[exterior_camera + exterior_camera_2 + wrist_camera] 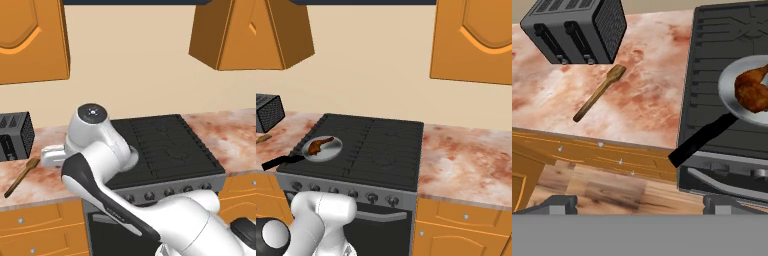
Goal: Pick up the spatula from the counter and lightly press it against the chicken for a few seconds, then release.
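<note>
Tool point(642, 205) spread wide (empty), spatula point(599, 93) beside toaster point(577, 30) — chicken point(752, 90) in pan point(730, 102)

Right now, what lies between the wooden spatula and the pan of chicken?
In the hand view, only bare counter and the stove's edge lie between the spatula and the pan.

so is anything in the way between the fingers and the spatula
Nothing visible. The spatula lies alone on bare counter, with the toaster just beyond its head and the frying pan's handle off to one side on the stove. The open fingers have a free line to it.
</note>
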